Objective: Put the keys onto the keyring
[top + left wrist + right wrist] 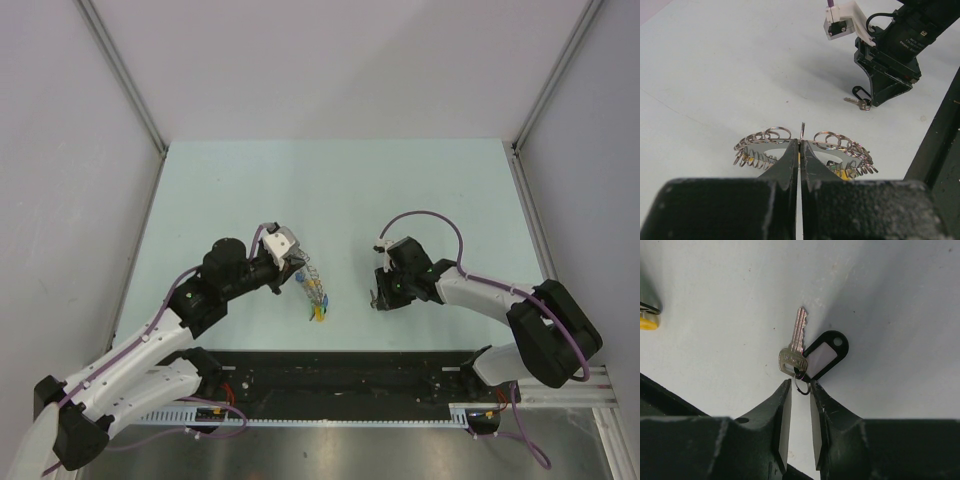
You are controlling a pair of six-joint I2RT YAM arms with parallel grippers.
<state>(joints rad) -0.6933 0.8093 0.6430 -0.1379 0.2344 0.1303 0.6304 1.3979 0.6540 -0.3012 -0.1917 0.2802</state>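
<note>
My left gripper (800, 143) is shut on the keyring (842, 144), a grey loop of coiled wire rings held a little above the table, also seen from above (311, 277). Keys with yellow and blue-green heads (319, 311) hang from its lower end. One silver key (796, 347) with a black tag (823, 355) lies flat on the table. Its small split ring (801, 386) sits between the tips of my right gripper (800, 385), whose jaws stand a narrow gap apart. The right finger touches the ring; the left one is just clear of it. From above, the right gripper (378, 297) points down at the table.
A pale green table (330, 190) is bounded by grey walls on three sides. A black rail (340, 375) runs along the near edge by the arm bases. A yellow key head (647, 322) shows at the left edge of the right wrist view.
</note>
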